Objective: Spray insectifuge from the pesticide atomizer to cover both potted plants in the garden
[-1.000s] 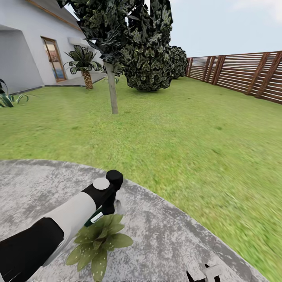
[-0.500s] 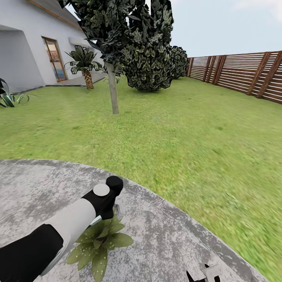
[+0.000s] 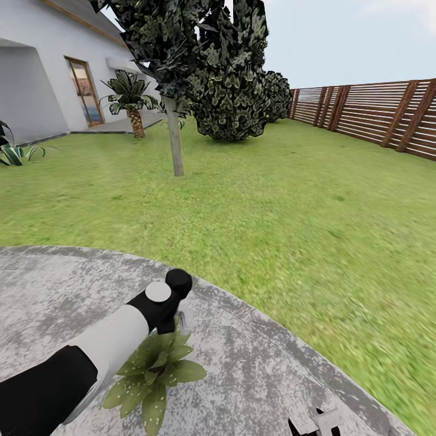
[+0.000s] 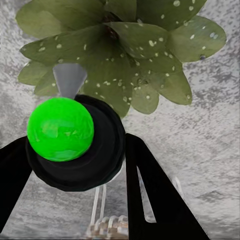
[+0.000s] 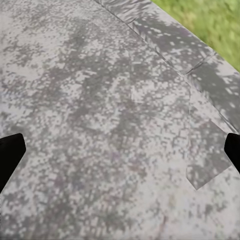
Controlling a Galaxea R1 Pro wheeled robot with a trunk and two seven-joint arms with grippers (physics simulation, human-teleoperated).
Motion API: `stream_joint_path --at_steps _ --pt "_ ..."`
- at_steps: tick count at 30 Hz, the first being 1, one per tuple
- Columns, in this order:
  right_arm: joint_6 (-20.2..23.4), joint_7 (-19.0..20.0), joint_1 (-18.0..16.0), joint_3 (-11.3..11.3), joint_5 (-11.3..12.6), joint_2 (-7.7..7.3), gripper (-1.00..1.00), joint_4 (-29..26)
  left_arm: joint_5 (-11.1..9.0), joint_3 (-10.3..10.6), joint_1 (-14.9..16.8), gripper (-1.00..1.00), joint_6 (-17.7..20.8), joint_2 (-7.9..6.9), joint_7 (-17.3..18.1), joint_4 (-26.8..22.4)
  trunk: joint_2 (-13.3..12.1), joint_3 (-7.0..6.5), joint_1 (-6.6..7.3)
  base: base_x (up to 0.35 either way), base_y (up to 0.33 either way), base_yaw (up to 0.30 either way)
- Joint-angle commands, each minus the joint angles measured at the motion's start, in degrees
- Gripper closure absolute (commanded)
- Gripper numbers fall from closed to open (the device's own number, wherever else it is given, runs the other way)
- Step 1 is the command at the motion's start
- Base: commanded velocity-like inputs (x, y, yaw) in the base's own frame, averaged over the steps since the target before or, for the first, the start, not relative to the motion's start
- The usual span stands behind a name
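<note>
A potted plant (image 3: 154, 372), a low rosette of pointed green leaves dotted with white specks, sits on the grey speckled paving (image 3: 260, 375) of the garden. My left arm's wrist (image 3: 158, 301) hangs just over its far side. In the left wrist view my left gripper (image 4: 75, 170) is shut on the pesticide atomizer (image 4: 60, 129), which has a black cap with a bright green ball. The atomizer's grey nozzle (image 4: 70, 80) points at the potted plant's leaves (image 4: 125, 50) close below. My right gripper (image 5: 120, 152) is open over bare paving, its black fingertips (image 5: 10, 155) far apart.
Green lawn (image 3: 290, 200) lies beyond the curved paving edge. A thin tree trunk (image 3: 175, 145), a big dark bush (image 3: 233, 91) and a palm (image 3: 130, 106) stand further off. A brown slatted fence (image 3: 375, 112) runs along the right, with the house (image 3: 36, 79) at the left.
My left wrist has sunk slightly toward the plant. The white and green bit of the atomizer that showed under it is now hidden behind my left arm.
</note>
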State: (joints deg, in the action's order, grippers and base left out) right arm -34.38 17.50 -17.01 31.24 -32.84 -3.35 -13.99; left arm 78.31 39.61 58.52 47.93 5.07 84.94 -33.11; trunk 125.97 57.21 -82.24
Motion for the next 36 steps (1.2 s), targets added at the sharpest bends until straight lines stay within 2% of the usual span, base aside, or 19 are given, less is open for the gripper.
stream_joint_path --at_steps 1,20,29,36 --pt "-0.2 0.5 0.0 0.5 -0.2 0.01 -1.00 0.0 0.9 0.2 0.0 1.00 0.6 -0.03 0.6 0.1 0.0 0.05 0.01 0.000 0.000 0.000" --pt "-0.2 0.5 0.0 0.5 -0.3 0.01 -1.00 -0.1 1.6 0.1 -0.6 1.00 0.4 0.66 0.6 0.3 0.0 0.05 0.01 0.051 0.000 0.000" --pt "-0.2 0.5 0.0 0.5 -0.3 0.01 -1.00 -0.1 1.5 0.2 -0.7 1.00 0.3 2.49 0.5 0.4 0.0 0.05 0.01 0.000 0.000 0.000" --pt "-0.2 0.5 0.0 0.5 -0.3 0.01 -1.00 0.0 1.5 2.5 -1.4 1.00 0.3 2.32 0.6 0.4 0.0 0.05 0.01 0.000 0.000 0.000"
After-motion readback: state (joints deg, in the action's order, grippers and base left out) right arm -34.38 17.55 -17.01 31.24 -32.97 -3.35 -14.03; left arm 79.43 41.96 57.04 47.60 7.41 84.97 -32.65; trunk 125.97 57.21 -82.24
